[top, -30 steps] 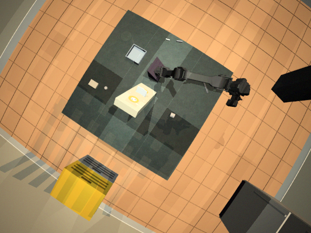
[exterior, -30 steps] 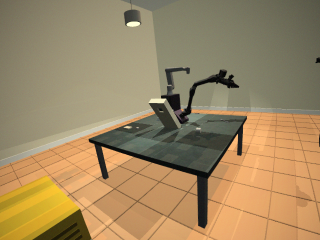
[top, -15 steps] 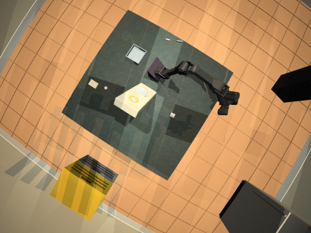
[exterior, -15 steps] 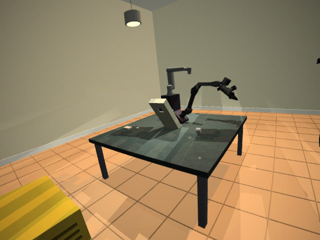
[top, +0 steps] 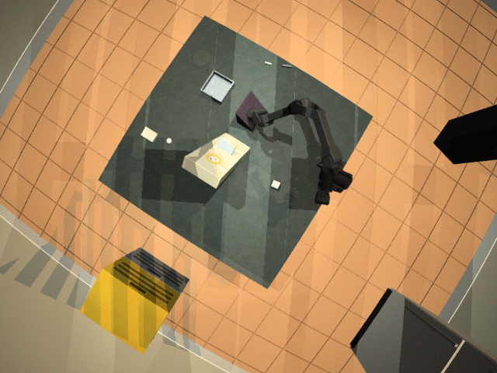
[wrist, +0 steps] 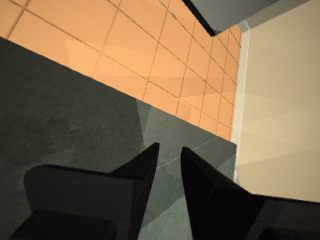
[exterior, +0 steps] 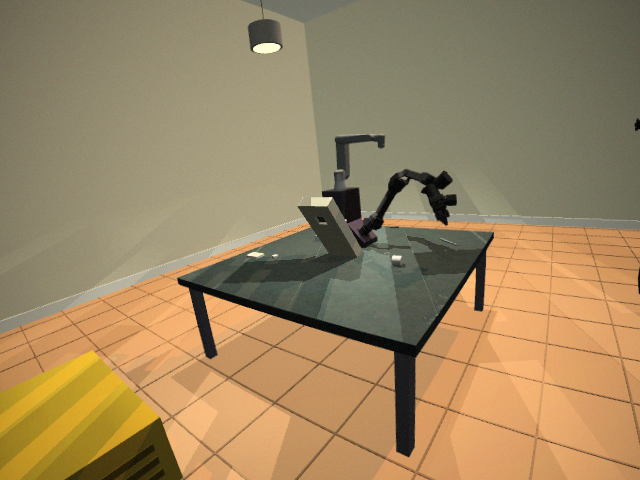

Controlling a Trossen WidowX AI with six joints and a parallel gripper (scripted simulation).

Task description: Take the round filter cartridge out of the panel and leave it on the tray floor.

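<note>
The cream service panel (top: 196, 161) (exterior: 338, 233) stands tilted on the table; the exterior view shows its back. The round filter cartridge (top: 213, 158) sits in the panel's face inside a yellow ring; its slots are small dark marks. The grey square tray (top: 220, 85) lies beyond the panel and is empty. My gripper (exterior: 445, 222) (wrist: 170, 149) points down, high above the table near its edge, well away from panel and tray. Its fingers are a narrow gap apart with nothing between them. In the top view the fingertips are hidden under the hand.
A small white block (top: 275, 184) (exterior: 396, 258) lies on the table between panel and arm. A cream block (top: 148, 134) (exterior: 254, 254) and a small white round piece (top: 168, 140) (exterior: 275, 255) lie beyond the panel. Two thin rods (top: 268, 63) (top: 286, 65) lie near one table edge.
</note>
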